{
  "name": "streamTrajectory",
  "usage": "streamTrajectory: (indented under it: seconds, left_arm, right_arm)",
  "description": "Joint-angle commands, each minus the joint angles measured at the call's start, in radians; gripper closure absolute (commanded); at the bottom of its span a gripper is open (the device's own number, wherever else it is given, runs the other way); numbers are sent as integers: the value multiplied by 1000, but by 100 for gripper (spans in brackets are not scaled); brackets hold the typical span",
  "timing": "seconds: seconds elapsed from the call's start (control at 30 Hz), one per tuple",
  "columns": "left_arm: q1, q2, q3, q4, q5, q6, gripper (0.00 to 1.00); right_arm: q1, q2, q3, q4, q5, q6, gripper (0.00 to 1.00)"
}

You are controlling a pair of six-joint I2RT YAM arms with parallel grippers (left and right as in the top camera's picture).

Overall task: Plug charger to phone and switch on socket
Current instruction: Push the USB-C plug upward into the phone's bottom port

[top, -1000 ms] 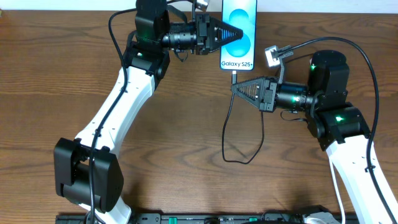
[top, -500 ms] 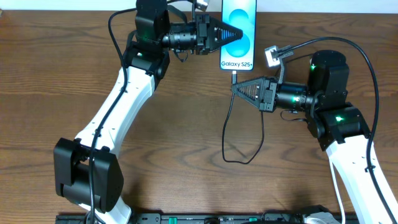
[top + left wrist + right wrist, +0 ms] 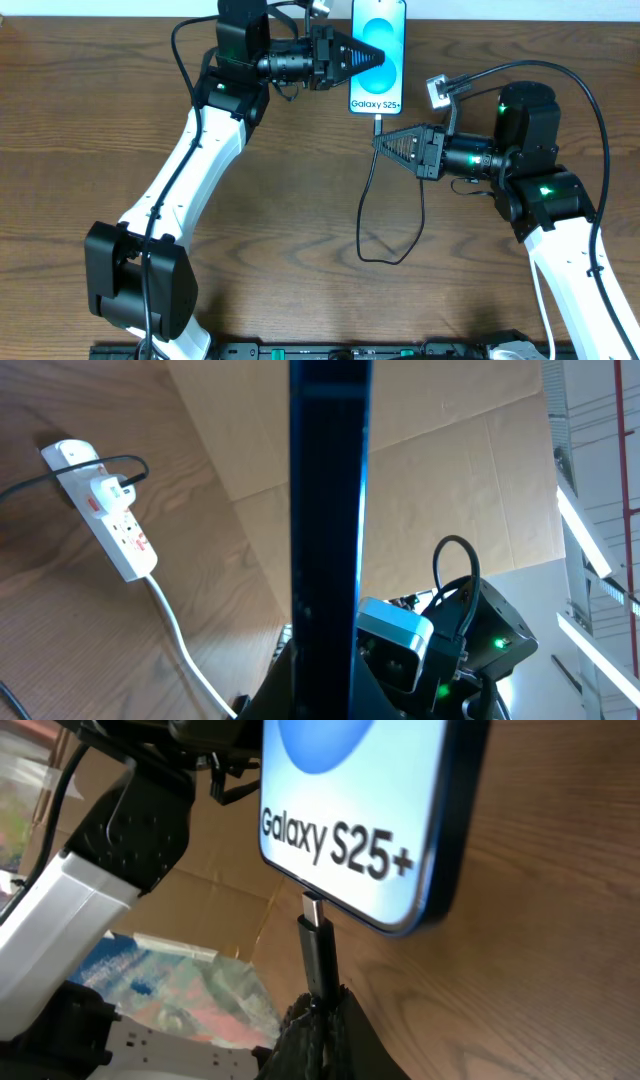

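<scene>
Phone hold: the left tool [image 3: 385, 57], at the upper middle of the overhead frame, is clamped on the phone [image 3: 378, 55], steadying it with its port edge turned toward the lower frame so the plug can go in.
Cable hold: the right tool [image 3: 378, 142], just below the phone, is pinched tight on the charger [image 3: 366, 200] right behind its tip, which keeps the tip stiff and aimed.
Plug: in the right wrist view the metal tip [image 3: 313, 907] meets the phone's bottom edge; how deep it sits I cannot tell.
Slack: the cable loops over the counter [image 3: 80, 120] toward the lower middle.
Socket: the power strip [image 3: 103, 510] lies at the upper left of the left wrist view, one plug in it.
Containers: none in view.
</scene>
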Motion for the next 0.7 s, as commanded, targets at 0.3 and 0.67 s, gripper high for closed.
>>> streamTrajectory:
  seconds: [0.3,0.67]
  left_arm:
    - [5,-4,15,13,0,-5,93]
    - [5,-4,15,13,14,-24,93]
  right_arm:
    - [26,-6,1,-6,8,-6,99]
    - [26,-6,1,-10,52,-6,99]
